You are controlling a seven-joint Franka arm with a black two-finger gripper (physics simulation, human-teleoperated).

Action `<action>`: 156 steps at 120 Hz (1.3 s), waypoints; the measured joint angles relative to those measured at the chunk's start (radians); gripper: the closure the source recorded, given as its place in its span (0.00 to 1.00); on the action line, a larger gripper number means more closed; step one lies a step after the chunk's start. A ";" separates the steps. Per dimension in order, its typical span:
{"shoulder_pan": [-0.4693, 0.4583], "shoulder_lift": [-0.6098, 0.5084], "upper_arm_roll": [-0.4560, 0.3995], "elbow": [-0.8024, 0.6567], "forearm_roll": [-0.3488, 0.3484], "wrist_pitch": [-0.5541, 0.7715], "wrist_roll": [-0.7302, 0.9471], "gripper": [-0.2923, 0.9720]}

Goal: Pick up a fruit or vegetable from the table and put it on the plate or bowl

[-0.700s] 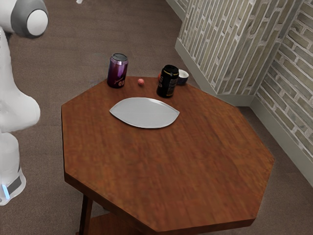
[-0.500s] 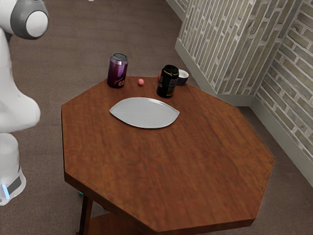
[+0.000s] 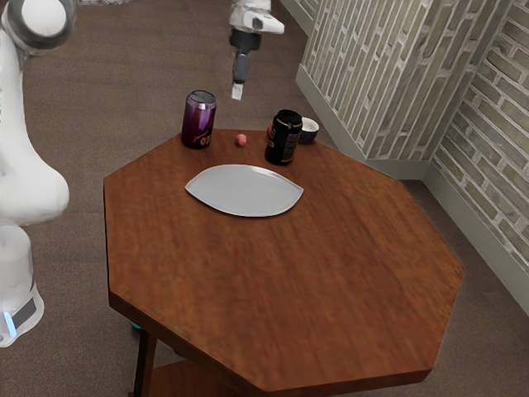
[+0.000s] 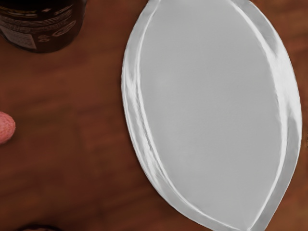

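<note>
A small pink fruit (image 3: 240, 140) lies on the table's far side, between a purple can (image 3: 198, 120) and a black can (image 3: 283, 137). A grey leaf-shaped plate (image 3: 244, 191) rests flat just in front of them, with nothing on it. My gripper (image 3: 237, 89) hangs high above the fruit, pointing down and touching nothing. In the wrist view the plate (image 4: 211, 110) spreads under the hand, the fruit (image 4: 5, 128) peeks in at the edge, and the black can (image 4: 43, 24) stands beyond it.
A small white and blue bowl (image 3: 309, 129) sits behind the black can at the table's far edge. The brown octagonal table (image 3: 314, 281) has a wide bare stretch toward the near side. Brick walls rise at the exterior view's right.
The arm has swung in from the exterior view's left; my gripper now hangs above the far cans and fruit. The things on the table have not moved.
</note>
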 joint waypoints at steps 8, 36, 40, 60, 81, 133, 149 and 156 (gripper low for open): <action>0.016 -0.097 -0.087 -0.043 0.125 0.017 -0.003 0.25; -0.047 -0.041 0.090 -0.117 0.441 0.242 -0.022 0.25; -0.058 -0.042 0.097 -0.115 0.460 0.270 -0.024 0.25; -0.058 -0.151 0.097 -0.115 0.480 0.361 -0.036 0.25; -0.056 -0.223 0.094 -0.124 0.451 0.388 -0.041 0.25; -0.101 -0.253 0.148 -0.133 0.435 0.408 -0.049 0.25; -0.108 -0.253 0.157 -0.130 0.435 0.413 -0.051 0.22; -0.109 -0.253 0.163 -0.129 0.434 0.416 -0.054 0.13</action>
